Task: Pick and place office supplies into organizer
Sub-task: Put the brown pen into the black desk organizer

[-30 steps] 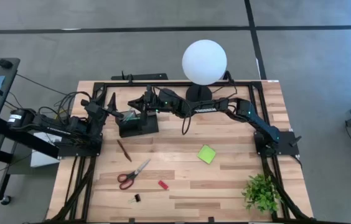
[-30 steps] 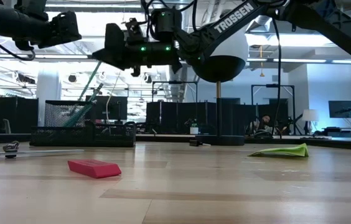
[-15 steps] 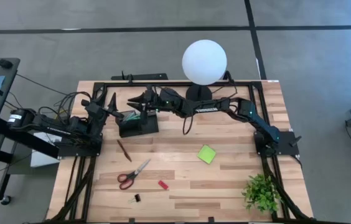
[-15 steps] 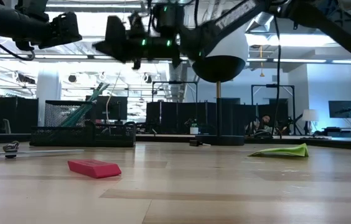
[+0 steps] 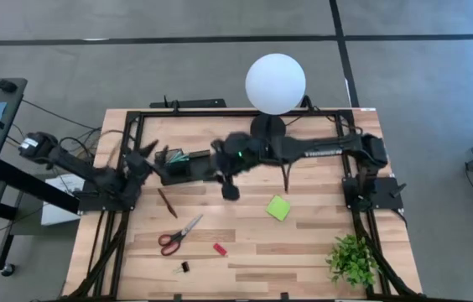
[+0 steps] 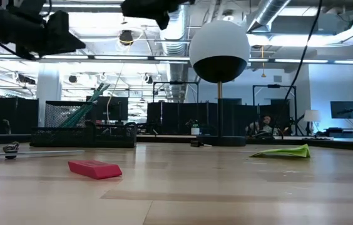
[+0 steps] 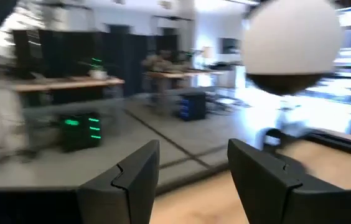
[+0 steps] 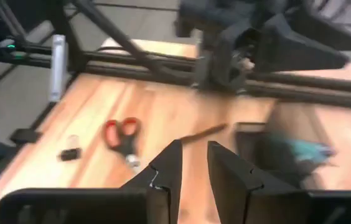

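Observation:
The black organizer (image 5: 183,165) stands on the table's far left part, with teal and green pens (image 5: 185,156) leaning out of it. My left gripper (image 5: 144,153) hovers open just left of it, holding nothing. My right gripper (image 5: 230,190) hangs to the right of the organizer and nearer the table's near edge, with a narrow gap between its fingers (image 8: 194,163) and nothing in it. A brown pen (image 5: 167,202), red-handled scissors (image 5: 178,235), a red piece (image 5: 219,249), a black clip (image 5: 184,268) and a lime-green sticky pad (image 5: 278,207) lie flat on the wood.
The white globe lamp (image 5: 276,82) stands on its black base at the far edge, behind the right arm. A green plant (image 5: 352,258) sits at the near right corner. Black frame rails (image 5: 127,210) run along the table's sides. Bare wood lies between the scissors and the pad.
My right gripper has left the space over the organizer, swinging toward the near edge and the right, and rising out of the low view's middle. My left arm has come down a little, its gripper shifting slightly toward the near edge. The things on the table have stayed put.

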